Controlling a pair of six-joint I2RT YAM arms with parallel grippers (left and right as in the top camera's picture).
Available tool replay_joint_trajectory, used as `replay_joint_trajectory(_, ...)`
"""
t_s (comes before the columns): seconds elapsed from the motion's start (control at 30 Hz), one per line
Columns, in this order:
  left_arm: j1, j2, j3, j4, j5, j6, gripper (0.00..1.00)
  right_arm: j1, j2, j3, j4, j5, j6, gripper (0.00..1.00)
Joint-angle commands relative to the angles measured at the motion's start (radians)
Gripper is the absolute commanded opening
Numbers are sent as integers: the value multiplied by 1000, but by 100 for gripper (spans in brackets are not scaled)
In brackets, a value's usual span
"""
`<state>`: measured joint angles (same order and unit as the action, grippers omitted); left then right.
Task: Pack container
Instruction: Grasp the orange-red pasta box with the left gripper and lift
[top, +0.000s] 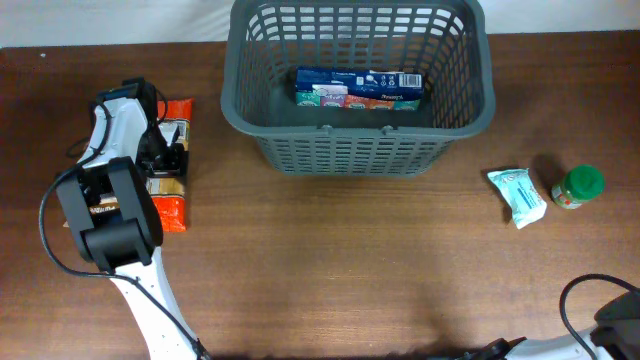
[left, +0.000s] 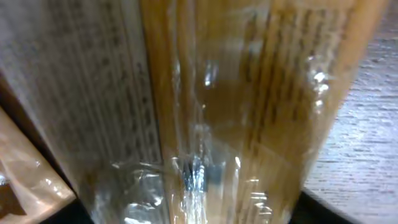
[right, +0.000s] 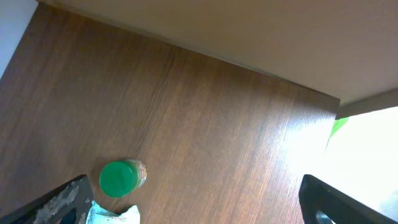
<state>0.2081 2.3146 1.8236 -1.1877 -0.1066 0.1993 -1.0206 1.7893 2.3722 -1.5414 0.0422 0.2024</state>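
Note:
The container (top: 232, 100), a dark grey slotted basket, stands at the back centre with a blue box (top: 358, 88) lying inside it. At the left, a long packet (top: 172, 208) with orange ends lies on the table. My left gripper (top: 165, 150) is down over its middle. In the left wrist view the clear-wrapped packet (left: 249, 93) fills the whole space between the two dark fingers, which are closing on its sides. My right gripper (right: 205, 211) stands open above the bare table, far from the basket.
A green-lidded jar (top: 579, 186) and a small white-and-teal packet (top: 517, 195) sit at the right of the table; the jar (right: 121, 178) also shows near my right gripper's left finger. The table's far edge runs behind the basket.

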Motion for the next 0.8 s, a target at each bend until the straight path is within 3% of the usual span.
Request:
replay_joint_trajectory(0.0, 3, 39, -3, -6, 2, 64, 34, -2, 3, 2, 0, -5, 1, 99)
replay_joint_trajectory(0.07, 3, 39, 1, -18, 2, 64, 4, -2, 3, 2, 0, -5, 1, 99)
replay_joint_trajectory(0.1, 3, 39, 4, -23, 2, 64, 2, -2, 3, 2, 0, -5, 1, 99)
replay_joint_trajectory(0.33, -1, 39, 179, -209, 6, 64, 2, -2, 3, 2, 0, -5, 1, 99)
replay_joint_trajectory(0.57, -40, -5, 622, -450, 14, 49, 2, -2, 3, 2, 0, -5, 1, 99)
replay_joint_trajectory(0.77, -140, -106, 961, -493, 14, 52, 2, -2, 3, 2, 0, -5, 1, 99)
